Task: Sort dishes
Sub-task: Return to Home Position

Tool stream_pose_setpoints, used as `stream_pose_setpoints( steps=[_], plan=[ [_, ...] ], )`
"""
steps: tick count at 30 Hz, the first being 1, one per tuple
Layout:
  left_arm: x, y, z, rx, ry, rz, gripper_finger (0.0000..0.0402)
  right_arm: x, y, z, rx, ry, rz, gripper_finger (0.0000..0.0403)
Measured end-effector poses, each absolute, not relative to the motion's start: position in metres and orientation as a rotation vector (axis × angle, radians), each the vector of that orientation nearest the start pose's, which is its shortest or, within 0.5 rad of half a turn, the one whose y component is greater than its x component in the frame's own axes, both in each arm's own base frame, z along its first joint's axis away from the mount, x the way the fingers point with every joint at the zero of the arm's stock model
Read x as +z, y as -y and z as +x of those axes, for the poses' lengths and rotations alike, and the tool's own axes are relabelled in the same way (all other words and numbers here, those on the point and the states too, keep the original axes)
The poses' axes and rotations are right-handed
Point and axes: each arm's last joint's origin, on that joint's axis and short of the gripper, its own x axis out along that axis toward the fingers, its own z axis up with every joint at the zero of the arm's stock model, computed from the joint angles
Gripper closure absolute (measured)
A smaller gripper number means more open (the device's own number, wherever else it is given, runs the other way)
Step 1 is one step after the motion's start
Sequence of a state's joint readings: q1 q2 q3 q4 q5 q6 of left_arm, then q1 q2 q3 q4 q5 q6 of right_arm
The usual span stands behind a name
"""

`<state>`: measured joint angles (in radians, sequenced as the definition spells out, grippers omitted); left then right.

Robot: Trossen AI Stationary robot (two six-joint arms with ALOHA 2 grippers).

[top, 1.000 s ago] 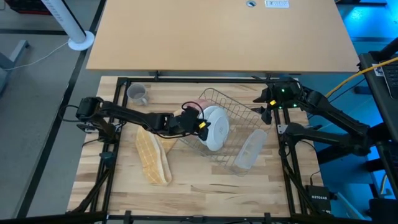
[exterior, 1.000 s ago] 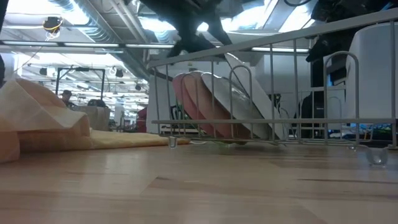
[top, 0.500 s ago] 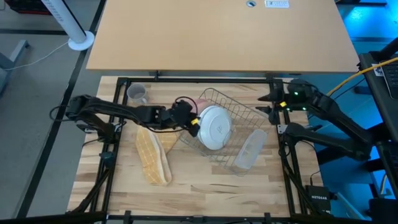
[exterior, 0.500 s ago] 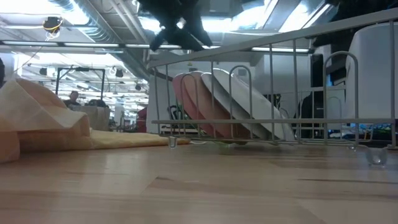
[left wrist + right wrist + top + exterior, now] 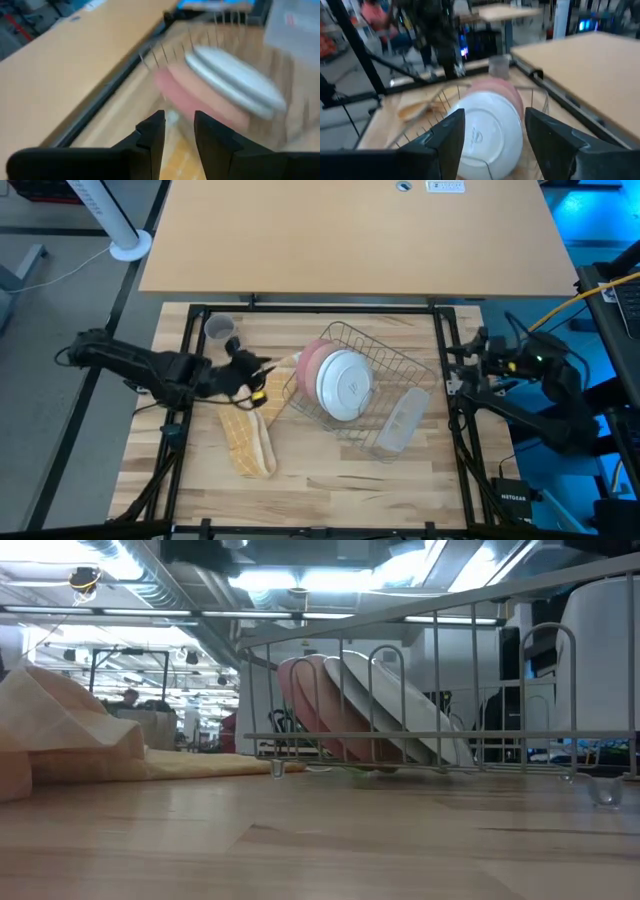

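Left gripper (image 5: 255,372) hovers over the counter (image 5: 330,480), above the far end of the cloth (image 5: 248,442), at 9 o'clock from the rack (image 5: 395,370). Its fingers stand a narrow gap apart, nothing between them (left wrist view). It faces the rack.

Right gripper (image 5: 462,362) waits at the counter's 3 o'clock edge. Fingers wide apart, empty (right wrist view), also facing the rack.

Dishes:
- pink plate (image 5: 308,362) and white plate (image 5: 345,385) stand on edge in the rack, side by side, pink on the 9 o'clock side. Low view: both lean the same way and stay within the wires.
- mug (image 5: 220,329) sits upright on bare counter near the 10 o'clock corner, outside the rack.
- tray (image 5: 398,422) stands inside the rack at about 4 o'clock.

Key relation: the mug lies at roughly 11 o'clock from the left gripper, near it and behind its line of sight. From the right gripper it is well apart, at 9 o'clock, with the whole rack between. Left arm is clearly the nearer one.

Judgement: if the mug counts as unsorted, it is a left-arm job. The gripper would need to turn away from the rack toward 11 o'clock. I cannot tell the direction of the handle with confidence.
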<state>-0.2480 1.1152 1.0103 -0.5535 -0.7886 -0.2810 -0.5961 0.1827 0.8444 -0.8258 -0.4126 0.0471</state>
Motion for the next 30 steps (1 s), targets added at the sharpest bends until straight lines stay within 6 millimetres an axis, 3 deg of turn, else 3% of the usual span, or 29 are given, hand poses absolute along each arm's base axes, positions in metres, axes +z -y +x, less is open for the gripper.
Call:
stream_pose_setpoints(
  steps=[5, 9, 20, 28, 30],
  plan=[
    [0.266, 0.045, 0.195, 0.564, -0.499, 0.059, 0.0304, 0.311, -0.016, -0.003, -0.185, -0.042, 0.145, 0.0191],
    [0.228, 0.043, 0.174, 0.627, -0.412, 0.011, 0.0304, 0.289, -0.010, 0.007, -0.161, -0.148, 0.270, 0.0191],
    [0.183, 0.026, 0.129, 0.644, -0.341, -0.042, 0.0304, 0.252, 0.021, 0.057, -0.046, 0.067, 0.191, 0.0191],
    [0.136, 0.018, 0.109, 0.650, -0.340, -0.052, 0.0304, 0.223, 0.030, 0.068, -0.095, 0.025, 0.226, 0.0191],
    [0.134, 0.018, 0.110, 0.643, -0.285, -0.086, 0.0304, 0.214, 0.032, 0.071, -0.098, -0.001, 0.246, 0.0191]
  ],
)
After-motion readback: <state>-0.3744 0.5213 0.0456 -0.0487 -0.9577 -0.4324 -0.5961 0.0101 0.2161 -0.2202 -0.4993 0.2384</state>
